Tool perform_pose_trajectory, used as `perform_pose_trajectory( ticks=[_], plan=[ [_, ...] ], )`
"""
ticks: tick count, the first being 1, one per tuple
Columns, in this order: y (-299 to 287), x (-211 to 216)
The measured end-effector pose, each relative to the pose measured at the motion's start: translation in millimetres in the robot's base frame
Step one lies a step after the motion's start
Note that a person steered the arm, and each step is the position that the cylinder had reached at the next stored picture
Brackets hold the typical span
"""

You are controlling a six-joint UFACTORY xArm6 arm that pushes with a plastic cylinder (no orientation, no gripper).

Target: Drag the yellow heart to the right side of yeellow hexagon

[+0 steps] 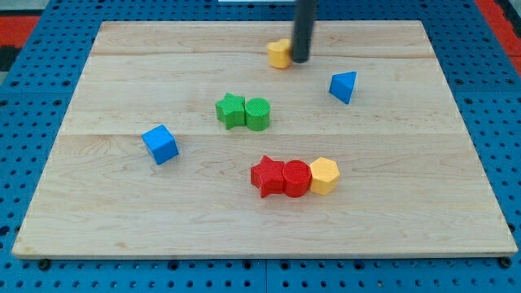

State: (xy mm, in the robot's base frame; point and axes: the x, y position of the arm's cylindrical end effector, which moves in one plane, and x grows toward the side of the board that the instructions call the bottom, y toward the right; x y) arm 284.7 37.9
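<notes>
While my tip [300, 60] rests against the right side of the yellow heart [279, 54] at the far edge of the wooden board [122, 203], the job looks to be at its opening step: contact made, the haul not yet done. I carry no jaws, only a plain dark rod, so nothing is clasped; the heart is merely touched from its right. The yellow hexagon [324, 176] lies well apart, nearer and a little to the right, touching the red cylinder [296, 178], which in turn touches the red star [267, 176].

By my judgement, the next move calls for getting to the far side of the heart and sliding it nearward and rightward, steering between the blue triangular block [343, 86] on the right and the green star [230, 110] with its touching green cylinder [257, 113] on the left, then ending just right of the hexagon without nudging the red row.

The blocks look like small moulded pieces with finely ridged tops; the board is pale, smooth-grained timber. A blue cube [160, 144] sits alone at the left.
</notes>
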Motion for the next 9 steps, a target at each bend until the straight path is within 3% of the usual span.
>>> perform_pose_trajectory(
  ticks=[2,3,4,6,8,9],
  plan=[
    [-9.0,-27.3],
    [-36.0,-57.7],
    [-85.0,-61.0],
    [-94.0,-0.4],
    [-93.9,-6.3],
    [-90.3,33.7]
  ],
)
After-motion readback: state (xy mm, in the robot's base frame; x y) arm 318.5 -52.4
